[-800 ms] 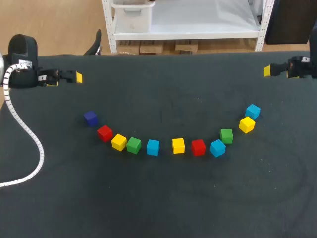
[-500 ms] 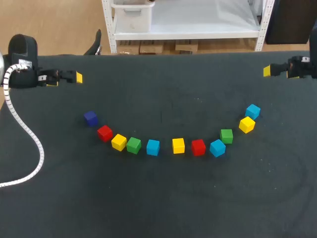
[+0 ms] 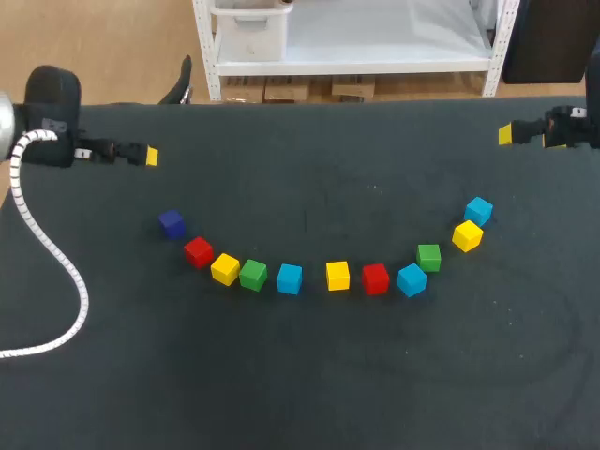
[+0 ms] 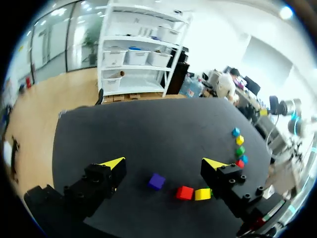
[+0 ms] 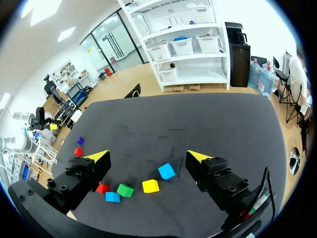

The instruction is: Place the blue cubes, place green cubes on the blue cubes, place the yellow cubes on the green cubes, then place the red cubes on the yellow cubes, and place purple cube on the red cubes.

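Note:
Eleven cubes lie in a curved row on the black table (image 3: 309, 375). From the left they are purple (image 3: 172, 222), red (image 3: 198, 251), yellow (image 3: 225, 269), green (image 3: 253, 275), blue (image 3: 290, 278), yellow (image 3: 337, 276), red (image 3: 376, 278), blue (image 3: 412, 279), green (image 3: 429, 257), yellow (image 3: 467, 235) and blue (image 3: 479, 211). My left gripper (image 3: 149, 156) hovers open at the far left edge, with the purple cube (image 4: 157, 181) just ahead of its fingers. My right gripper (image 3: 506, 134) hangs open at the far right edge, and the blue cube (image 5: 167, 171) lies ahead of it. Neither gripper holds anything.
A white ribbed cable (image 3: 56, 262) from my left arm loops over the table's left side. No other object lies on the wide strip of table in front of the row.
My left arm has shifted slightly, its gripper tip a little lower and nearer the cubes. The right arm and all cubes stay where they were.

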